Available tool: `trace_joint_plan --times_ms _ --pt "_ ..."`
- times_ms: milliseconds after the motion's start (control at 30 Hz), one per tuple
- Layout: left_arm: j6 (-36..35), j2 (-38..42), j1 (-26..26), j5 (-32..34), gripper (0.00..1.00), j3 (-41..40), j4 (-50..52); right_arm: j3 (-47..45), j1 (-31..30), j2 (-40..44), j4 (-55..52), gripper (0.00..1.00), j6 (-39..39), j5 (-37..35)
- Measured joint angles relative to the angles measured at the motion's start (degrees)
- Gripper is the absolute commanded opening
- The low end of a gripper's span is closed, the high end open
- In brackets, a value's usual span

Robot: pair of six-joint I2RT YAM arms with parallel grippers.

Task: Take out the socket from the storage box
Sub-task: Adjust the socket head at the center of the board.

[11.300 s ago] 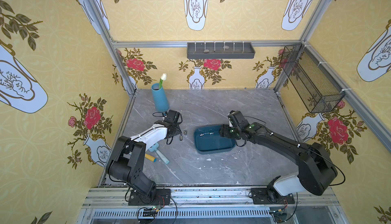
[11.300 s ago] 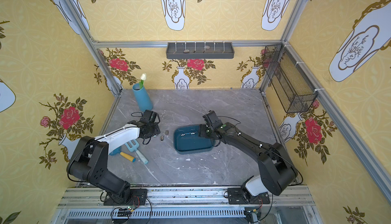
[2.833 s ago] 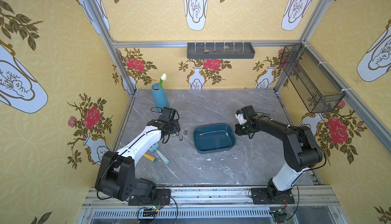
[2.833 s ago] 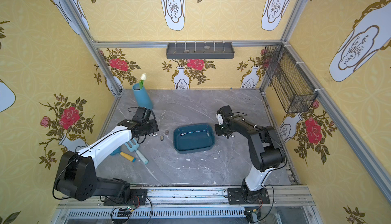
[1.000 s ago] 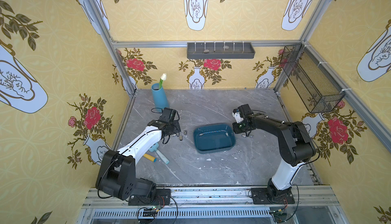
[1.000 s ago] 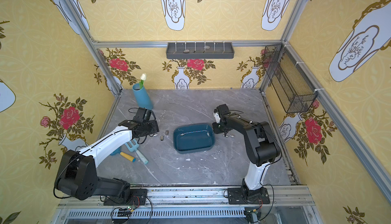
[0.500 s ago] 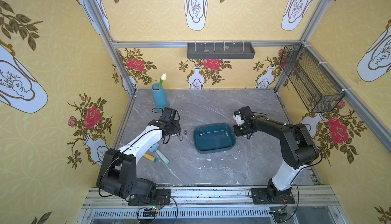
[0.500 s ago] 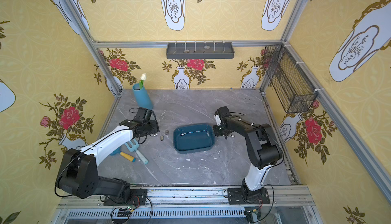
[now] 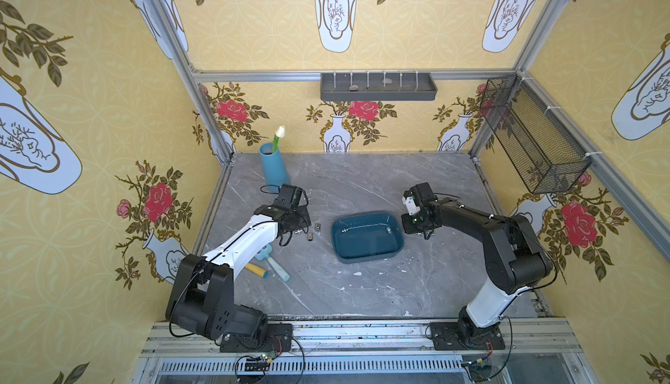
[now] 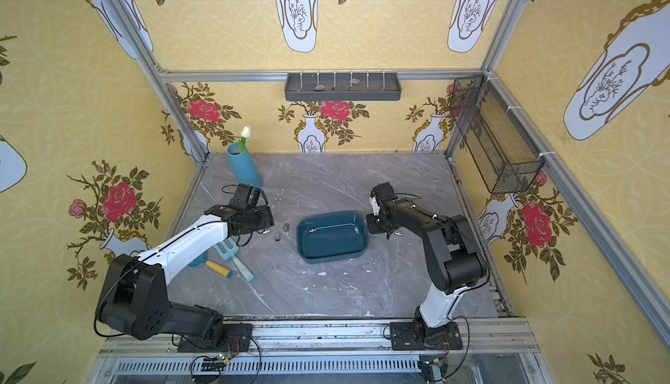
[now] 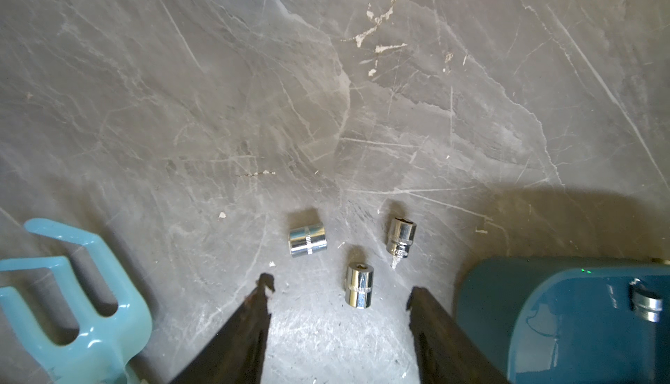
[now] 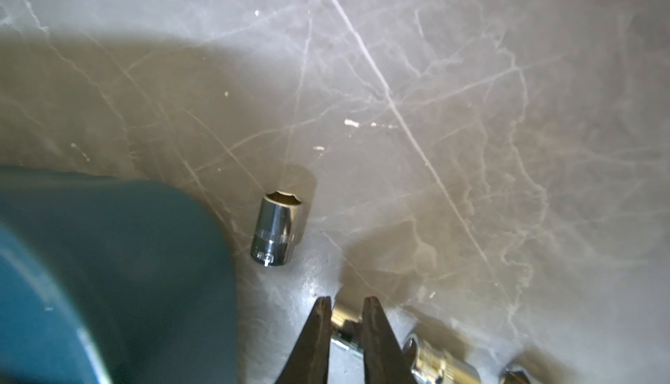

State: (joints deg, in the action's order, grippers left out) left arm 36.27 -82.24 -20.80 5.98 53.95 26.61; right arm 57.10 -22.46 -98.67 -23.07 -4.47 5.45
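The teal storage box (image 9: 362, 259) (image 10: 331, 258) lies mid-table with two chrome sockets inside (image 9: 343, 231) (image 9: 388, 229). My right gripper (image 12: 346, 302) is low over the table just past the box's right end, shut on a socket (image 12: 344, 322). More sockets lie beside it (image 12: 279, 230) (image 12: 440, 364). My left gripper (image 11: 340, 287) stands open over the table left of the box (image 11: 562, 327), holding nothing. Three sockets lie before it (image 11: 307, 239) (image 11: 401, 237) (image 11: 359, 285).
A blue vase (image 9: 273, 168) with a tulip stands at the back left. A light-blue toy rake (image 10: 226, 249) and a yellow-handled tool (image 10: 219, 269) lie by the left arm. A grey compartment tray (image 9: 377, 86) hangs on the back wall, a black mesh basket (image 9: 533, 146) on the right wall.
My right gripper has left the box for the table beside its right end, and in the last second its jaws have drawn closer. The left gripper has risen a little and opened wider.
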Motion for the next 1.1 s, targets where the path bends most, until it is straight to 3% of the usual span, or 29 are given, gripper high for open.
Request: trace_joint_plan --times_ms 1100 --pt "0.00 0.35 -0.50 -1.49 0.68 0.87 0.04 1.01 -0.61 3.58 -2.38 0.31 -2.89 -1.38"
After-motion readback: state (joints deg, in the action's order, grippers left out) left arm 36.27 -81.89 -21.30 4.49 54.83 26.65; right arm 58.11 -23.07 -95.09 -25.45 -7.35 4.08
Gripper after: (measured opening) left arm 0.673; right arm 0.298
